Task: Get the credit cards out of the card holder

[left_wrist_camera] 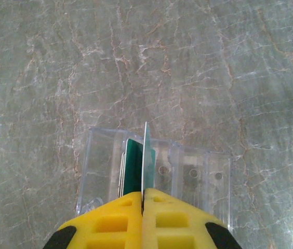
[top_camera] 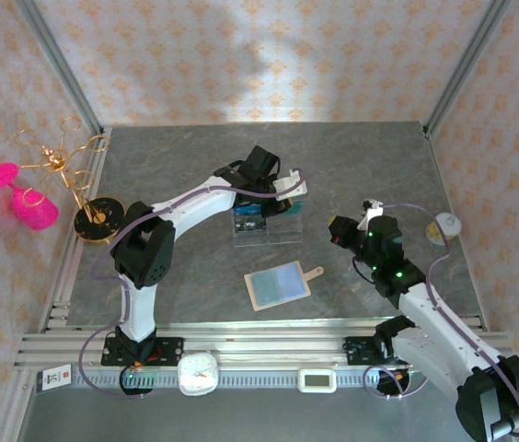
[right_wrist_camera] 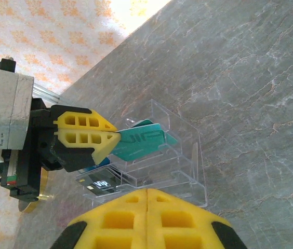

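My left gripper is shut on a teal-green credit card marked VIP, held over the clear ribbed tray. In the left wrist view the yellow fingertips pinch that card edge-on, with another green card standing in the tray just left of it. A black VIP card also lies in the tray. The tan wooden board with a handle lies on the table nearer the arms, untouched. My right gripper hovers to the right of the tray, its jaws shut with nothing between them.
A gold stand with pink glasses stands at the left edge. A white round object lies at the right. A white clock and a small timer sit on the front rail.
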### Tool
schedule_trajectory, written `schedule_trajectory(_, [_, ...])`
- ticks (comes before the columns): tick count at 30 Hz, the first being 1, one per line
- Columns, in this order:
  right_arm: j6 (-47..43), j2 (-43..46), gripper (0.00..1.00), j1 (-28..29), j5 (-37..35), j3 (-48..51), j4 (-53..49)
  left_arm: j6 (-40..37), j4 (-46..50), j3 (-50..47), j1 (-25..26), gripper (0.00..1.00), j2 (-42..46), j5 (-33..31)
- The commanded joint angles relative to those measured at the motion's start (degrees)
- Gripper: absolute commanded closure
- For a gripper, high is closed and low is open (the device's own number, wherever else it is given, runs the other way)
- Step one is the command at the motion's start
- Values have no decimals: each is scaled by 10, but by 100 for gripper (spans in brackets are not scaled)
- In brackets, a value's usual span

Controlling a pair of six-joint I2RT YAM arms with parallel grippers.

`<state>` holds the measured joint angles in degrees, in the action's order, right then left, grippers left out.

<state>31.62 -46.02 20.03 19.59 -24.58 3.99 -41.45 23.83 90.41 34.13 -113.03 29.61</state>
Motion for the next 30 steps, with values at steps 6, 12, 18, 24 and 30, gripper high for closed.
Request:
schedule_trajectory(6, [-10, 5, 96, -3, 17, -6, 24, 41, -31, -17, 15, 88, 23, -87])
schedule_trajectory(12, [-14, 5, 85, -3, 31, -5, 25, 68, -81, -56, 16, 73, 61, -94])
schedule_trajectory(18, [-34, -30, 70, -3, 51, 3, 23, 127, -150, -80, 11, 70, 104, -69])
schedule_trajectory(24, [-43, -121, 74, 29, 77, -21, 44, 211, -208, -111, 7, 70, 135, -91])
schedule_trajectory(30, [-44, -214, 79, 101, 19, -70, 46, 408, -419, -291, 7, 65, 266, -101])
